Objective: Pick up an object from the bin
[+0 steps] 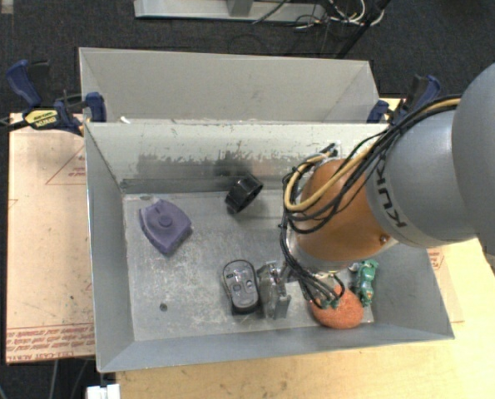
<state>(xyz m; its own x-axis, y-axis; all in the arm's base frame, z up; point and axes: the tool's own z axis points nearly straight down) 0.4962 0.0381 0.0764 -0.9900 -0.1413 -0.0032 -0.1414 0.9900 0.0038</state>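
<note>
My gripper (274, 293) is low near the bin's front wall, under the orange wrist cover. Just to its left, touching or nearly touching it, lies a grey and black remote. An orange ball (339, 313) rests to its right against the front wall. Above the ball a small green piece (365, 278) is partly hidden by the arm. I see nothing held by the gripper.
A purple plastic piece (164, 226) lies at the left of the bin floor. A small black block (243, 194) sits near the back wall. The arm and its cables cover the right part of the bin.
</note>
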